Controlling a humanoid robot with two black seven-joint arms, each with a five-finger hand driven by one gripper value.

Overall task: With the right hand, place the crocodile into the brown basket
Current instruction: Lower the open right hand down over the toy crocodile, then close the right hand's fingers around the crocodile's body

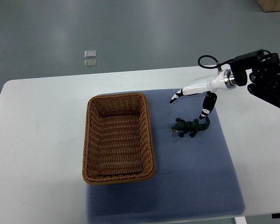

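Note:
A small dark green toy crocodile (190,127) lies on the blue mat, head pointing left toward the brown wicker basket (91,140). The basket stands empty on the mat's left part, a short gap from the toy. My right hand (189,107) reaches in from the right edge and hovers just above and behind the crocodile. It is open: one white finger (175,98) stretches out to the left, and a dark-tipped one (206,113) points down by the toy's tail. Whether that tip touches the tail I cannot tell. The left arm does not show.
The blue mat (191,177) covers the middle and right of the white table (37,140). Two small clear squares (90,59) lie on the grey floor beyond the table's far edge. A cardboard box corner (274,4) shows at the top right.

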